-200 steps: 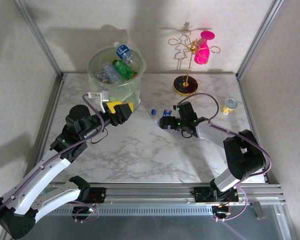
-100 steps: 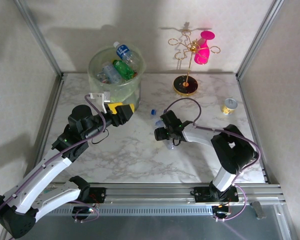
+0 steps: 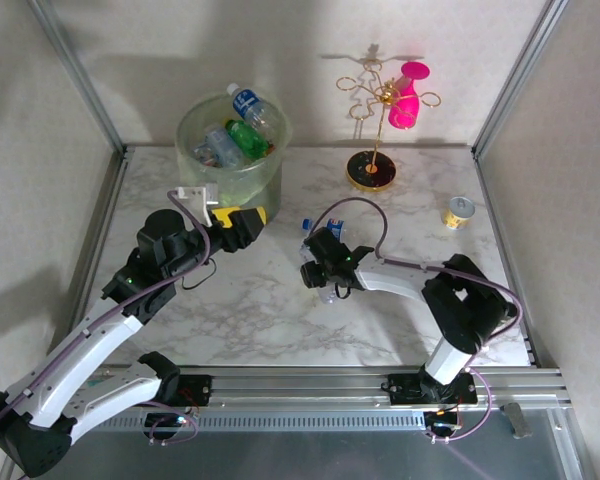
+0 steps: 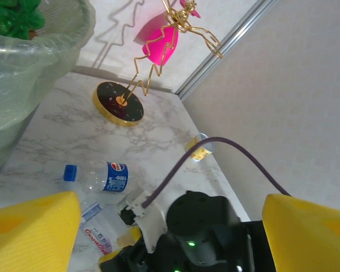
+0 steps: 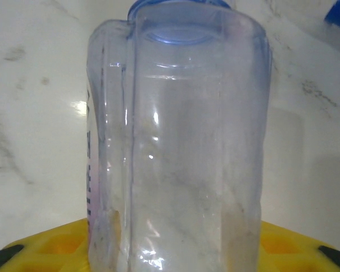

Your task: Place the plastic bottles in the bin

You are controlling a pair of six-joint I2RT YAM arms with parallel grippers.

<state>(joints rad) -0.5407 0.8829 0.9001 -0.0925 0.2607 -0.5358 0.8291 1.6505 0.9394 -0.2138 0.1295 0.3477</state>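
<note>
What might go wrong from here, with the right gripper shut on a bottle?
1. The right gripper squeezes the thin clear bottle, whose wall looks creased; it may slip on lifting.
2. The blue-capped Pepsi bottle lies close by and could be knocked rolling.
3. The open left gripper hangs beside the bin, on the likely path.

place: robot lab test cell | evidence: aluminium frame posts (image 3: 77, 70), white panel walls (image 3: 160, 50), marble-pattern tabletop (image 3: 280, 320)
</note>
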